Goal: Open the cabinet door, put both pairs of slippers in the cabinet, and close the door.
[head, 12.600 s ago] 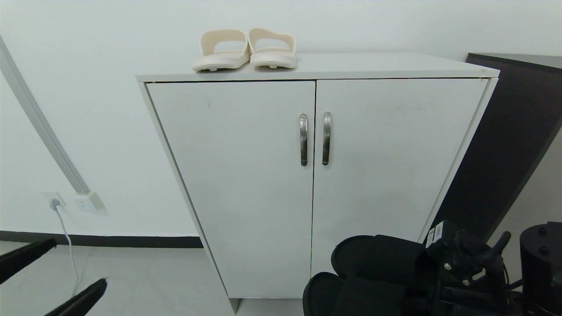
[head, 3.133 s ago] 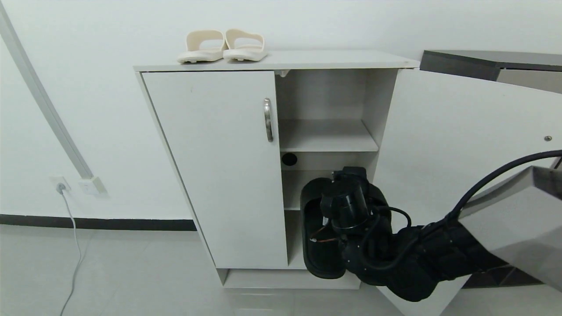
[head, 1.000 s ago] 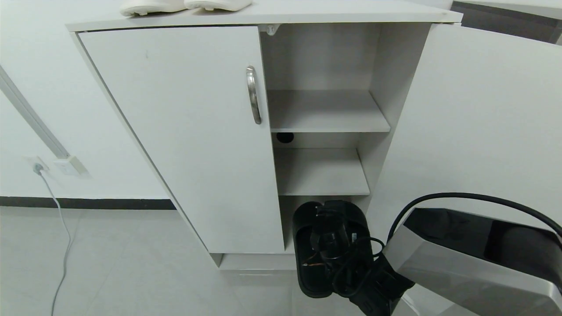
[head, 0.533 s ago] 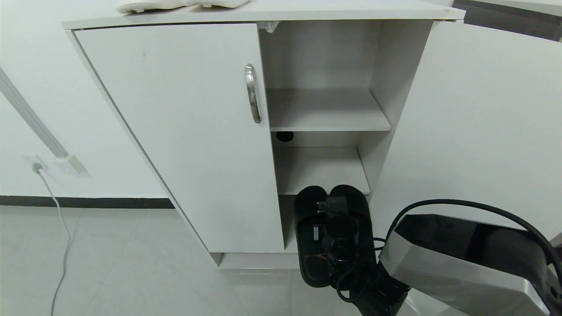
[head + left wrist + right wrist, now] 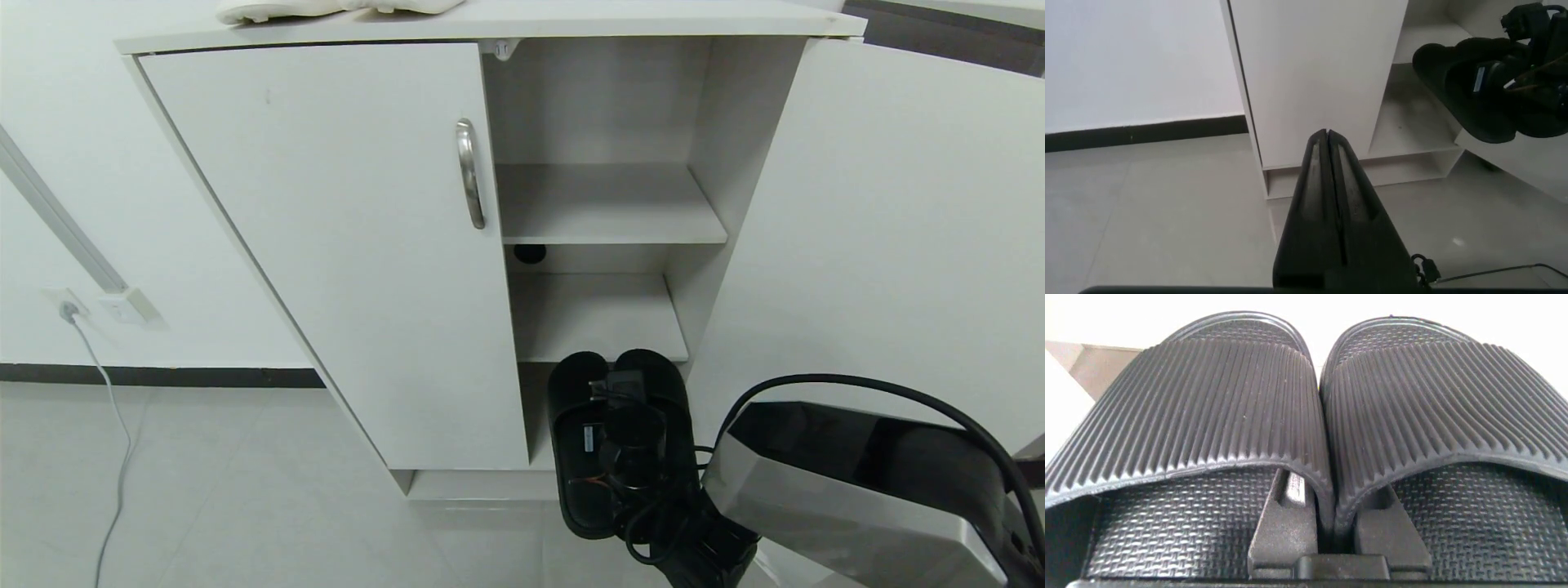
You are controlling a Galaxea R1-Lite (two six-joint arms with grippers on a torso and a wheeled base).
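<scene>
Right gripper [image 5: 1331, 527] fingers clamp the black slippers [image 5: 571, 392] by their adjoining inner edges, at the mouth of the cabinet [image 5: 739, 122] bottom compartment. Left gripper [image 5: 1327, 155] fingers pressed together, empty. Cream slippers [image 5: 269, 10] on cabinet top.

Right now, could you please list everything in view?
cabinet: one, white, against the wall; left door shut, right door open.
shelves: two, white, inside.
black slippers: one pair, black, at the bottom compartment's opening.
cream slippers: one pair, cream, on the cabinet top.
handle: one, silver, on the left door.
socket with cable: one, white, low on the wall.
left pincer: one, black, shut, above the floor.
right pincer: one, black, shut on the black slippers.
</scene>
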